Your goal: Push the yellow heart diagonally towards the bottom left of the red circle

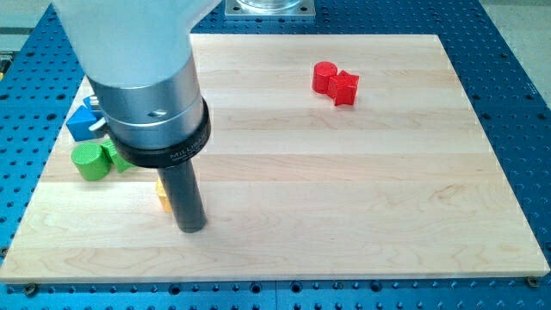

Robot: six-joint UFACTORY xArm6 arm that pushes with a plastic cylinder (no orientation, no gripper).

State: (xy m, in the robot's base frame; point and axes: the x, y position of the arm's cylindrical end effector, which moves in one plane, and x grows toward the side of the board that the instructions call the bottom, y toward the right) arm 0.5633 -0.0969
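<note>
My tip (190, 229) rests on the wooden board at the lower left. A yellow block (161, 196), mostly hidden behind the rod, shows only as a sliver at the rod's left side, touching or nearly touching it; its shape cannot be made out. The red circle (325, 77) stands far off at the view's upper right, with a second red block (345, 88) pressed against its right side.
A green circle (89, 161) and another green block (118, 158) lie at the left edge, left of the rod. A blue block (83, 121) sits above them, partly behind the arm. The board's edges (275, 280) border a blue perforated table.
</note>
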